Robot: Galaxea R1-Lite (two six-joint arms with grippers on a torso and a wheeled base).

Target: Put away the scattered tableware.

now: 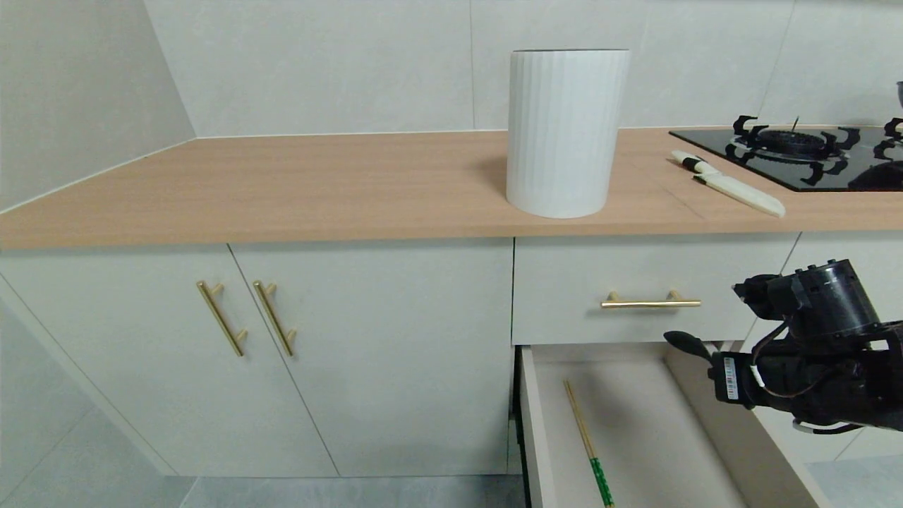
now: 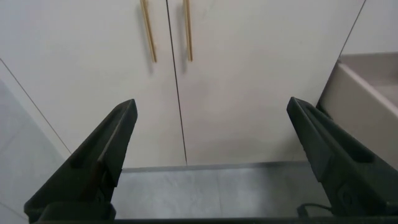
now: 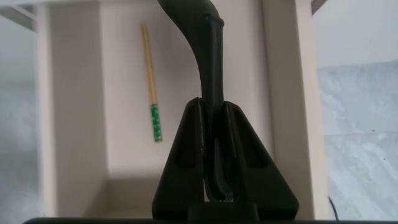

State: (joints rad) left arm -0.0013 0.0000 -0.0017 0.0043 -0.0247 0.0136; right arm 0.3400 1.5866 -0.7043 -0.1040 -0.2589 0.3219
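Right gripper (image 1: 721, 370) over open pale drawer (image 1: 530, 423).
Its fingers (image 3: 180, 149) pinch a black curved utensil (image 3: 208, 56); left gripper (image 2: 211, 106) fingers spread.

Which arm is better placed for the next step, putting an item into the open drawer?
Right. The right pincer grips a black utensil above the open drawer; the left pincer hangs open and empty before the cabinet doors.

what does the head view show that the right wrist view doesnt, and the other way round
Only head: white ribbed canister, white knife and stove on the counter, plus closed cabinet doors. Only right wrist: the fingers pressed against the handle of the black spoon. Both: the open drawer, the chopsticks lying in it, the black spoon held by the right end effector.
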